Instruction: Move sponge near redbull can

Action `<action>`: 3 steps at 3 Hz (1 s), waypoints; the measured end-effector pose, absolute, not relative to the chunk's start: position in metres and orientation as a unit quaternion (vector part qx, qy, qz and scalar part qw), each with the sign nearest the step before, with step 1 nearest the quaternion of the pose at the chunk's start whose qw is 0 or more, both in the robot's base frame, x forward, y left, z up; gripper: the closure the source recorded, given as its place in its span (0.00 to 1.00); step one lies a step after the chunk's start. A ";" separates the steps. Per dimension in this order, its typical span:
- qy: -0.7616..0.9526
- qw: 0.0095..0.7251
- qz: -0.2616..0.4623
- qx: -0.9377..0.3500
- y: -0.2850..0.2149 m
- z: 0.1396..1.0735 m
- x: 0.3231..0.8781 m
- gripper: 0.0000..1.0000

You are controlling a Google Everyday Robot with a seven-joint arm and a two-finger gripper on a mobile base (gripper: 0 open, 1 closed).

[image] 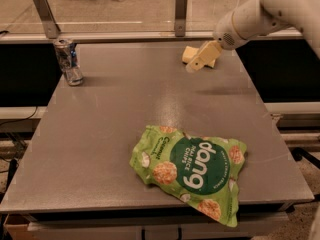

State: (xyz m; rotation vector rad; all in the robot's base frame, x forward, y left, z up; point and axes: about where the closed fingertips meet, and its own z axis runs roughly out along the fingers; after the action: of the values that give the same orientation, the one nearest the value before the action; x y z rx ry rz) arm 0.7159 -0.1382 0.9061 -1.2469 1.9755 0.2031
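Observation:
The pale yellow sponge (pixel 190 54) lies flat near the table's far right edge, partly covered by my gripper. My gripper (pixel 194 66) hangs from the white arm coming in from the upper right and sits just in front of and over the sponge. The redbull can (pixel 68 61), silver and blue and dented, stands upright at the table's far left.
A green Dang chips bag (pixel 192 170) lies at the front centre-right of the grey table (pixel 100 129). A rail with two metal posts (pixel 180 13) runs behind the table's far edge.

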 end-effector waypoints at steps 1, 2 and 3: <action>0.796 0.380 0.090 -0.462 -0.136 0.873 0.745 0.00; 0.813 0.374 0.086 -0.438 -0.146 0.846 0.767 0.00; 0.823 0.372 0.077 -0.422 -0.160 0.835 0.778 0.00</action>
State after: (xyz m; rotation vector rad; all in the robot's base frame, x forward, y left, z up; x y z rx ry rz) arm 0.7783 -0.1604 0.8345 -1.0823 2.1099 0.1973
